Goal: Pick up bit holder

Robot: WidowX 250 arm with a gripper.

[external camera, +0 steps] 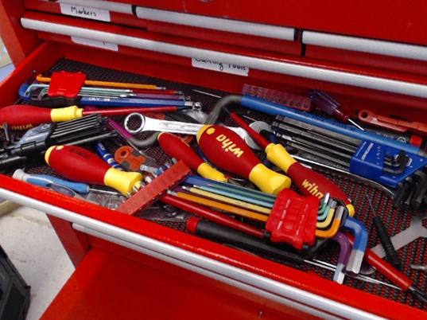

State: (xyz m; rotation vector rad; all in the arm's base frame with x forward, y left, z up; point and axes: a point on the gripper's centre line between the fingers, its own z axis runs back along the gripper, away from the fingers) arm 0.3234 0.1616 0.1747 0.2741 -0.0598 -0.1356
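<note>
The bit holder [154, 187] is a flat opaque red plastic strip with a row of small square sockets. It lies slanted near the front edge of the open tool drawer [212, 261], between two red-and-yellow screwdrivers [90, 169] [239, 156]. Its right end rests against coloured hex keys. No gripper is in view.
The drawer is packed with tools. A red clip with a fan of coloured hex keys [293, 218] sits right of the strip and another [65, 83] at the back left. A translucent dark-red bit strip [276, 96], a wrench [161, 124] and a blue hex key set [378, 158] lie behind.
</note>
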